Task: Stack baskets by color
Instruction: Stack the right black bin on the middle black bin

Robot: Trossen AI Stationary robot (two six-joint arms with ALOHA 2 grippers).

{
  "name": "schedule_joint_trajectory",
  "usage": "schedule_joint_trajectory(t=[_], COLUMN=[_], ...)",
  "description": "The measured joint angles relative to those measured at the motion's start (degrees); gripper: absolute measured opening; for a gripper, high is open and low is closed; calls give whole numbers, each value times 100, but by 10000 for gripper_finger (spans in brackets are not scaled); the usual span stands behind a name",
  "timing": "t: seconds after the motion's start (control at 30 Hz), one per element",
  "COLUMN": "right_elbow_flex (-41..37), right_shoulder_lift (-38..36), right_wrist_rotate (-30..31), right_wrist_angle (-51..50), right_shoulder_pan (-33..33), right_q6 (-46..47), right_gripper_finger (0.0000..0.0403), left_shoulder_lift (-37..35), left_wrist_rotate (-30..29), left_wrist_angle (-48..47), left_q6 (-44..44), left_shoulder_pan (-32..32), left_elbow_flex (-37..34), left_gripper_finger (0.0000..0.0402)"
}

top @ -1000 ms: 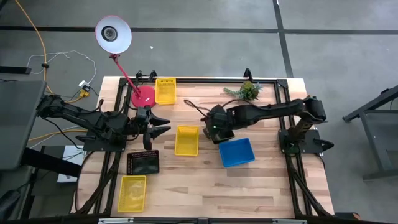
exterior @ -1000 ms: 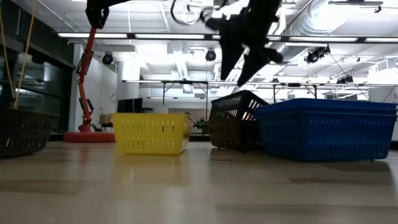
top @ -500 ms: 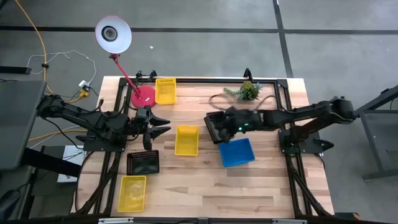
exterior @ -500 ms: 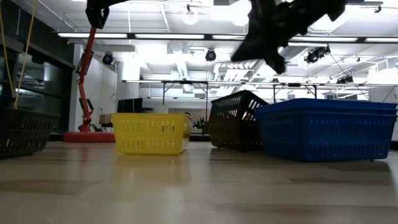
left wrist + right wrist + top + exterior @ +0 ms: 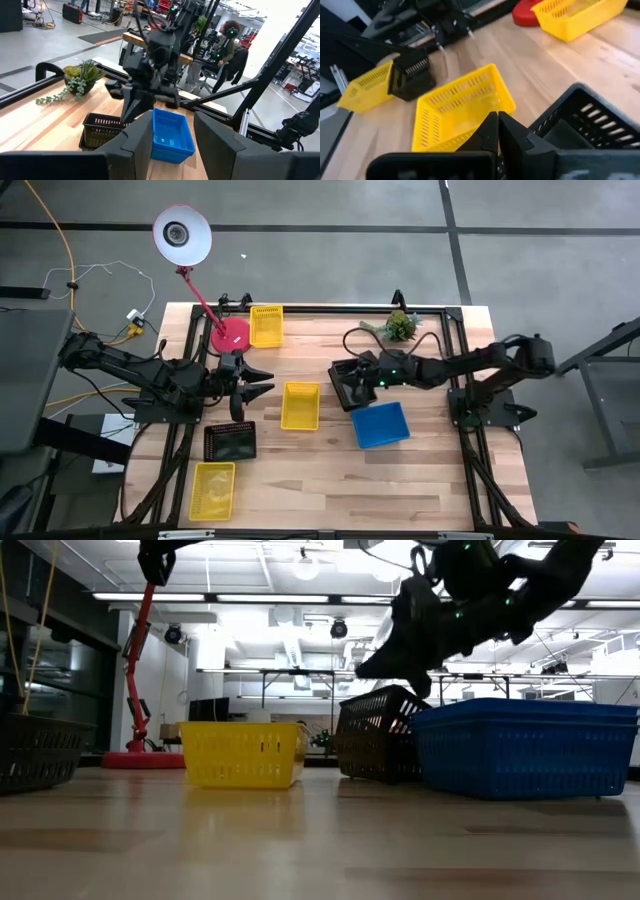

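Note:
My right gripper [image 5: 356, 379] [image 5: 496, 127] is shut and slants low over a black basket [image 5: 342, 395] [image 5: 375, 740] at the table's middle, its tips by the basket's rim [image 5: 555, 107]. The black basket stands against a blue basket [image 5: 380, 425] [image 5: 520, 745]. A yellow basket [image 5: 300, 405] [image 5: 455, 107] sits to its left. Another yellow basket [image 5: 266, 325] is at the far edge. A second black basket [image 5: 230, 442] and a third yellow one [image 5: 213, 490] lie near left. My left gripper [image 5: 262, 380] [image 5: 172, 120] waits open above the table's left side. My right gripper's shut fingers [image 5: 490, 131] come slanting from the table's right, next to the black basket's rim. Nothing shows between them, and I cannot tell whether they touch the basket.
A red lamp stands with its round base [image 5: 230, 335] at the far left, its head [image 5: 181, 235] out beyond the table. A small green plant [image 5: 400, 325] sits at the far right. Bare wood lies along the near edge, right of the yellow basket.
My right gripper has stayed at about the same height and place over the black basket. It has tipped from pointing steeply down to a shallow slant, and it has shut. No basket has moved.

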Motion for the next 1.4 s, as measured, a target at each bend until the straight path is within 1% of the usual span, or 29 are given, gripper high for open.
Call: schedule_joint_trajectory(t=[0.23, 0.37, 0.57, 0.67, 0.73, 0.8, 0.87, 0.97, 1.03, 1.07, 1.1, 1.17, 1.23, 1.3, 1.4], right_elbow_flex=[0, 0, 0, 60, 161, 279, 420, 682, 788, 818, 826, 835, 827, 826, 826], right_shoulder_lift=[312, 326, 325, 196, -25, -311, -633, -979, -1021, -1016, -1013, -903, -782, -670, -527], right_wrist_rotate=[-41, -28, 83, -105, -226, -212, 44, 838, 1362, 1506, 1543, 1432, 1246, 1034, 539], right_wrist_angle=[17, -113, -362, -342, -398, -801, -1644, -3264, -4178, -4527, -4808, -5211, -5611, -5622, -5585], right_shoulder_pan=[-137, -170, -183, -183, -181, -181, -177, -181, -183, -209, -254, -340, -402, -410, -387], right_q6=[-116, -265, -246, -128, -128, -116, 10, 426, 856, 1135, 1417, 1878, 2085, 2175, 2196], right_gripper_finger=[0, 0, 0, 0, 0, 0, 0, 0, 0, 0, 0, 0, 0, 0, 0], left_shoulder_lift=[0, 0, 0, 0, 0, 0, 0, 0, 0, 0, -1, 0, -2, 0, 0], left_wrist_rotate=[-15, -28, -122, -146, -146, -146, -146, -149, -149, -150, -152, -153, -160, -166, -170], left_wrist_angle=[-4, -4, -7, -7, -7, -7, -8, -24, -26, -28, -26, -29, -26, -33, -38], left_q6=[0, 0, 0, 0, 0, 0, 0, 0, 0, 0, 0, 0, 0, 0, 0], left_shoulder_pan=[0, 2, 2, 2, 2, 2, 2, 2, 3, 2, 1, 2, 2, 2, 4], left_elbow_flex=[0, 0, 0, 0, 0, 0, 0, 0, 0, 0, 0, 0, 0, 0, 0], left_gripper_finger=[131, 131, 131, 131, 131, 131, 131, 131, 131, 131, 131, 131, 131, 131, 131])
